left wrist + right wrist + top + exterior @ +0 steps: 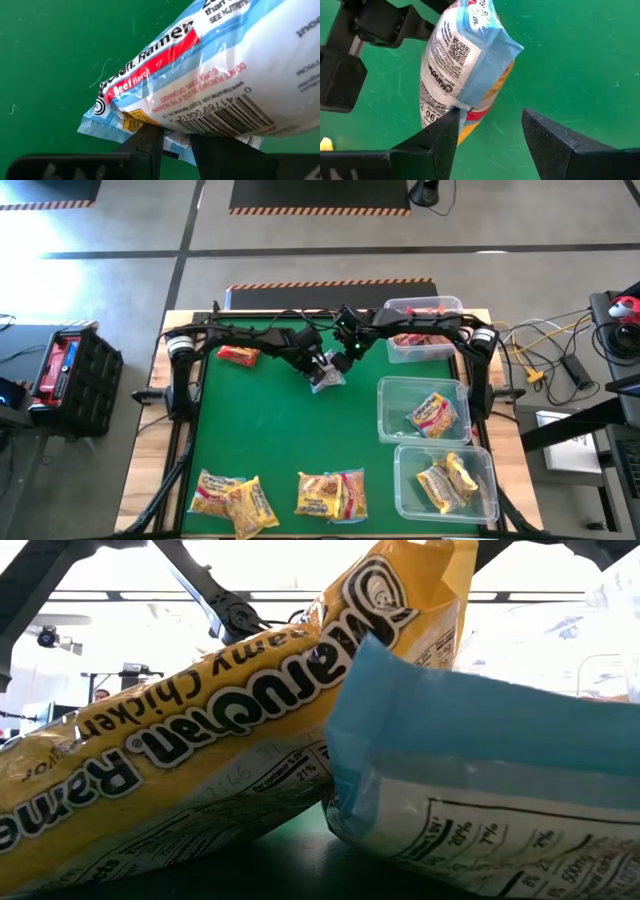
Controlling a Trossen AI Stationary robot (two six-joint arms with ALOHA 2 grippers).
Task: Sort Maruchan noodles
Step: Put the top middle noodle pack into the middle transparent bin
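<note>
The beef ramen packet [326, 376], blue and white with a red band, is held above the green desk [260, 430] at its far centre, between the two arms. The left gripper [175, 145] pinches the packet's crimped end seam; the packet's long axis extends forward, away from that gripper. The right gripper [490, 135] stands with its fingers spread wide and grips nothing; the packet lies just ahead of it, with one finger [442, 137] at the packet's lower edge. Judged from this, only the right gripper can take over. The clear bins [425, 408] lie to the right, nearer the right arm.
</note>
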